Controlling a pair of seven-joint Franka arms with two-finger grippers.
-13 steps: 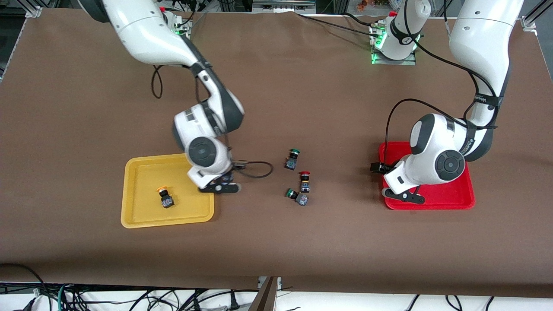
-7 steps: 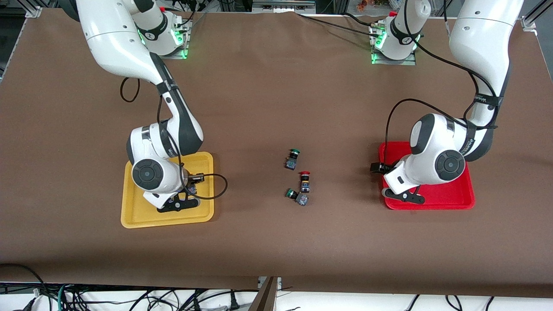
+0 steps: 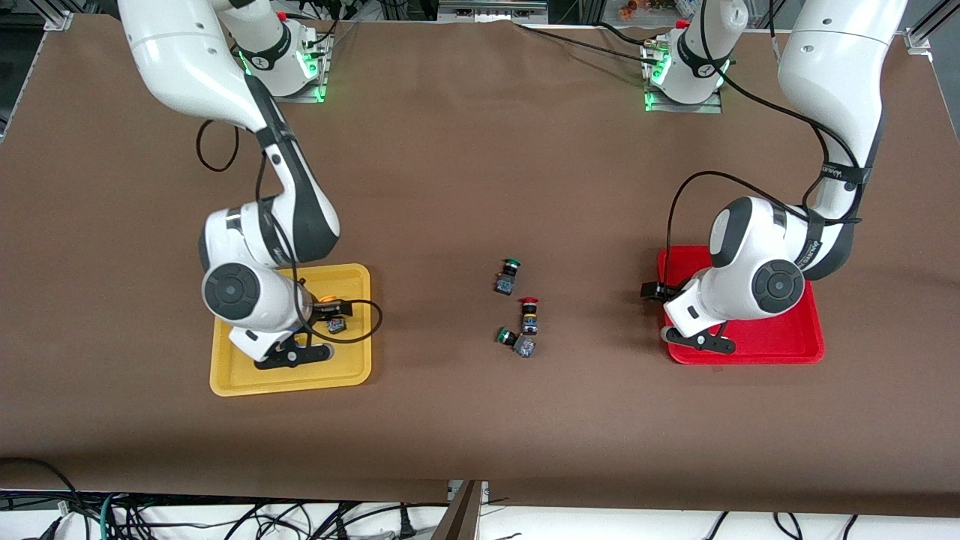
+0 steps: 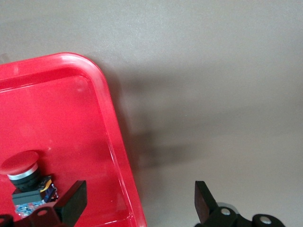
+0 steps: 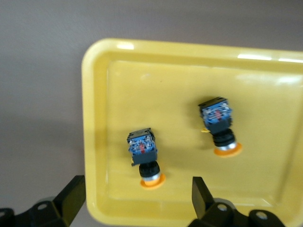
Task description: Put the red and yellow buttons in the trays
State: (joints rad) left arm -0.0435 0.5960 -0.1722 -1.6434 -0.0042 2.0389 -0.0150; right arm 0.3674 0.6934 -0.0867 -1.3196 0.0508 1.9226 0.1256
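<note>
Front view: the right gripper (image 3: pixel 289 352) hangs over the shallow yellow plastic tray (image 3: pixel 352 371); the left gripper (image 3: pixel 694 337) hangs over the shallow red plastic tray's (image 3: pixel 780 349) rim. A red-capped push-button (image 3: pixel 529 313) lies mid-table.

Left wrist view: fingers (image 4: pixel 73 203) spread wide, empty; another red-capped button (image 4: pixel 26 182) sits in the red tray.

Right wrist view: fingers (image 5: pixel 201 196) wide, empty; two yellow-orange-capped buttons (image 5: pixel 144 156) (image 5: pixel 220 125) lie in the yellow tray.

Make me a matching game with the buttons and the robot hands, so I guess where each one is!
Things:
1. two yellow-capped push buttons
2. red-capped push button standing between two green ones
3. left arm's tool
4. right arm's tool

Places:
A. on the bare brown table
B. over the corner rim of the red plastic tray, open
C. lying in the yellow plastic tray
D. over the yellow tray, open, holding nothing

Pairs: 1-C, 2-A, 3-B, 4-D
</note>
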